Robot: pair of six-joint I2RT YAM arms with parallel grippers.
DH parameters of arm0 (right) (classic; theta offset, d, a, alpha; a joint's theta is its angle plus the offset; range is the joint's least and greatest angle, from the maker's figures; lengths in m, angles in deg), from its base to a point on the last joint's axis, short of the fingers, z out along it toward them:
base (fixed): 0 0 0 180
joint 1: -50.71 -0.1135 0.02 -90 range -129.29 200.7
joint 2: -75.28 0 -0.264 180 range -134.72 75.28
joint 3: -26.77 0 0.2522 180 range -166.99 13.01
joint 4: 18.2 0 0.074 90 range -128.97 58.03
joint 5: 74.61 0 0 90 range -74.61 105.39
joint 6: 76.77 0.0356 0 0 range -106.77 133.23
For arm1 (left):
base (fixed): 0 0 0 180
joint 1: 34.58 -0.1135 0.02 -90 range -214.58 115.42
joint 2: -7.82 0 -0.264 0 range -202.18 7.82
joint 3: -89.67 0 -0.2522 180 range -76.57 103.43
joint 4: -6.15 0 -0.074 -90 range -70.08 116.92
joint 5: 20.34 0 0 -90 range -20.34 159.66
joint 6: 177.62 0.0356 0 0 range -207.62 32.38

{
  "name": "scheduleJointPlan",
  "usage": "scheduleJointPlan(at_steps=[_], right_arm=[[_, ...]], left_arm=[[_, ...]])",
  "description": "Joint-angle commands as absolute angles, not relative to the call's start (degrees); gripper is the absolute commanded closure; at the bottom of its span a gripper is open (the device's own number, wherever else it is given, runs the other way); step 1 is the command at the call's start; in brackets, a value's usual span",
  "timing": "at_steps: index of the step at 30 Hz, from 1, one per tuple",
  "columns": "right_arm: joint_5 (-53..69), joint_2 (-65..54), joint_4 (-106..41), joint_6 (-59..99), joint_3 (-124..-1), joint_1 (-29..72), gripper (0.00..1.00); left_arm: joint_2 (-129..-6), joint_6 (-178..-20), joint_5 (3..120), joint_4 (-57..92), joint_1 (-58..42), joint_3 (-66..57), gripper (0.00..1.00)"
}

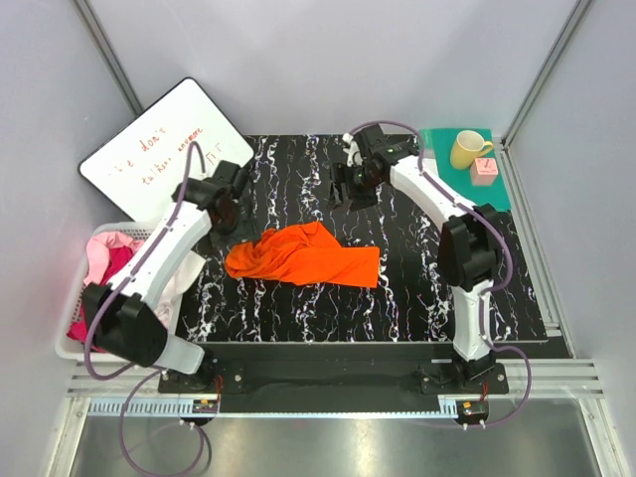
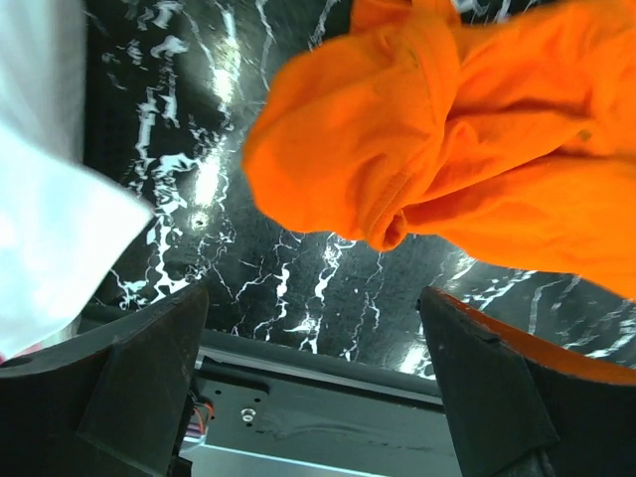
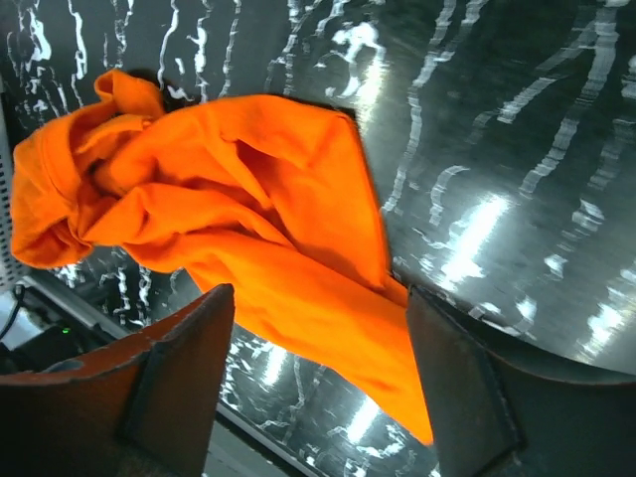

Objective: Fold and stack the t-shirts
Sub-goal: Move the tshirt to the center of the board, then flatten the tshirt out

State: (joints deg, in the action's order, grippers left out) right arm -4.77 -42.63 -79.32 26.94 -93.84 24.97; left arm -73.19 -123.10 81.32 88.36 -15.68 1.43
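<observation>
L gripper (image 1: 225, 211) jaws wide apart, nothing betw. them, left of centre, near upper-left end of orange t-shirt (image 1: 298, 256) but not touching it. R gripper (image 1: 354, 189) also spread, empty, upper centre of frame, apart from shirt. Orange t-shirt crumpled, mid-frame on black marbled table (image 1: 427, 298). Pink t-shirts (image 1: 111, 254) heaped in white basket (image 1: 68, 343), left edge.

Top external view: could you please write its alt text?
A crumpled orange t-shirt lies on the black marbled table, the left tool and right tool open beyond it. Pink t-shirts lie in a basket at left.
</observation>
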Motion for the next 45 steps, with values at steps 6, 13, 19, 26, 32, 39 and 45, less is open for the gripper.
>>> scheduleJointPlan(at_steps=[6,13,19,26,32,39,45], right_arm=[[-13.3,-53.9,-79.8,33.3,-103.8,19.7,0.39],[-15.2,-57.9,-80.1,35.9,-107.5,19.2,0.55],[-14.8,-60.1,-80.0,37.1,-107.6,19.1,0.53],[-15.0,-64.1,-80.1,37.2,-108.2,19.0,0.52],[-14.3,-66.5,-80.2,37.7,-109.6,19.1,0.58],[-13.7,-68.7,-80.2,38.7,-112.4,19.1,0.67],[-14.5,-71.7,-80.2,40.2,-116.7,19.1,0.87]], left_arm=[[-81.2,-117.2,83.1,84.3,-13.7,2.7,0.23],[-88.8,-114.1,85.9,84.4,-11.4,8.1,0.27],[-92.7,-113.9,86.8,84.7,-10.1,10.4,0.29],[-96.2,-114.4,87.9,85.2,-10.1,10.0,0.42],[-96.2,-115.5,90.0,85.6,-10.1,9.8,0.99],[-91.8,-118.0,95.1,89.7,-10.8,8.9,1.00],[-86.3,-118.8,96.2,90.8,-13.5,3.5,1.00]])
